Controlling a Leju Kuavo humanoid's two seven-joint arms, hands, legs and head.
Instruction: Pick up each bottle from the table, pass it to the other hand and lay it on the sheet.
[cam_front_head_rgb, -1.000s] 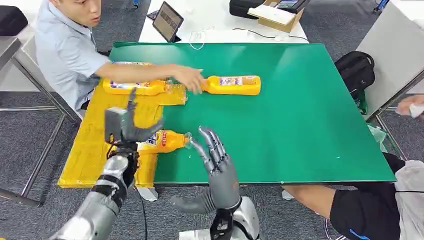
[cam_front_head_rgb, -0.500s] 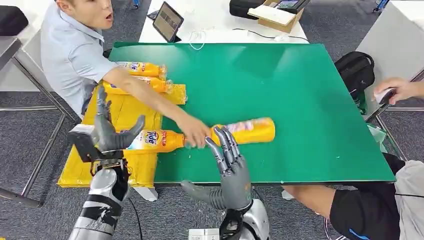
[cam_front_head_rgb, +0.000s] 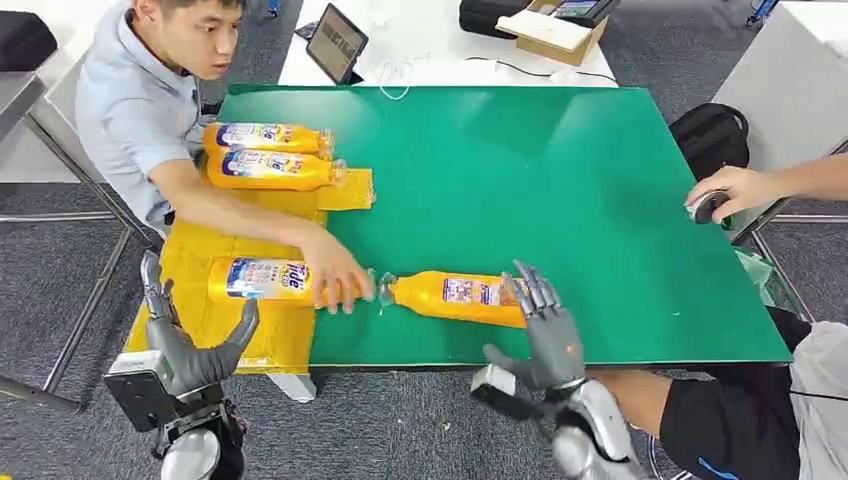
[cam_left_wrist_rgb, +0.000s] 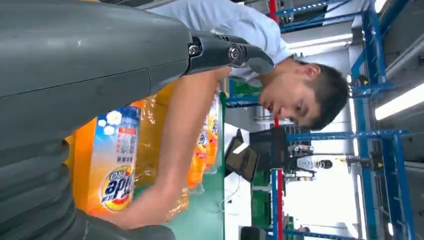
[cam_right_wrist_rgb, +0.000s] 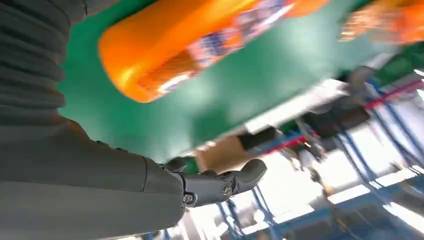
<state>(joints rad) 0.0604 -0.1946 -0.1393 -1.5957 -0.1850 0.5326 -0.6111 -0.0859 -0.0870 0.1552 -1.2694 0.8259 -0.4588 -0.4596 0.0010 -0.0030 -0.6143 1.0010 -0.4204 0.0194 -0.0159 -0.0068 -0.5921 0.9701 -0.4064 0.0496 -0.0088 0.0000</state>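
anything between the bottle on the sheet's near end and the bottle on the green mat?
Head view: a person's hand lies between the sheet bottle and the mat bottle.

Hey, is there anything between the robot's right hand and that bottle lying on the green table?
Nothing visible: the right hand is open right at the bottle base. At the cap end, the person's hand rests between it and the yellow sheet.

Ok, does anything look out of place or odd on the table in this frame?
Yes: a person's hand rests on the neck of the orange detergent bottle on the yellow sheet, inside the workspace. Both robot hands, left and right, are open and hold nothing. No spill or damage shows.
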